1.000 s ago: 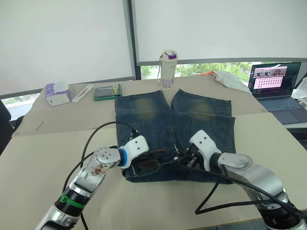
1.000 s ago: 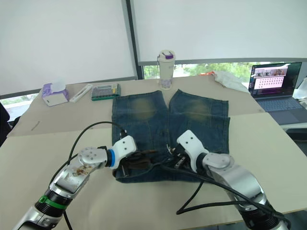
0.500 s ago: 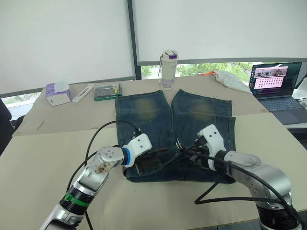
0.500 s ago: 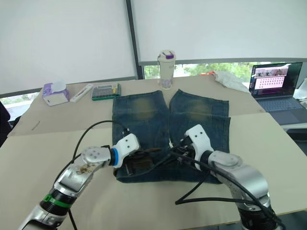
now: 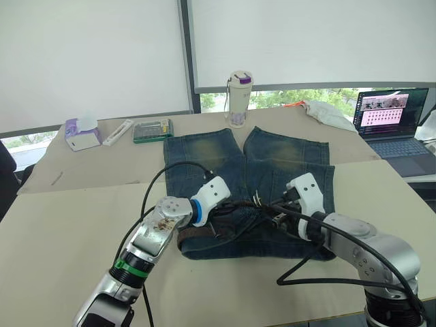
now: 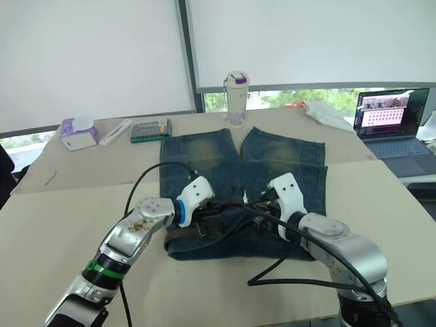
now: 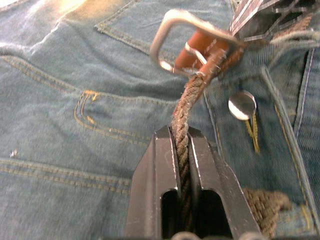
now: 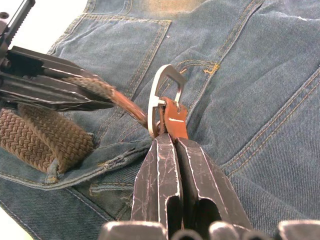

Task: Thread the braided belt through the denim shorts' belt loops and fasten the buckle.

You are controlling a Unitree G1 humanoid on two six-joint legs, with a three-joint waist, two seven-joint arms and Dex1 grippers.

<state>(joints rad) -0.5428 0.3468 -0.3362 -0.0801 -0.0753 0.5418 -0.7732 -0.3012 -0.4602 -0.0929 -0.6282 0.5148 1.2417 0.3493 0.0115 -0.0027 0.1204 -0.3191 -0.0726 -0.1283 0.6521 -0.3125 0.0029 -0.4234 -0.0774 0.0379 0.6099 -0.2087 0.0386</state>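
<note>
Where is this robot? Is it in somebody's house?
Probably not a house; it looks more like an office or workroom. There's a big plain table by windows with roller blinds, and an open laptop on a desk beside it.

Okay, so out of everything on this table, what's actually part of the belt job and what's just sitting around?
Part of the job:
denim shorts
braided belt
buckle
left gripper, shut on the belt
right gripper, shut on the leather tab by the buckle

Just lying about:
tumbler
tissue pack
green box
laptop
</note>
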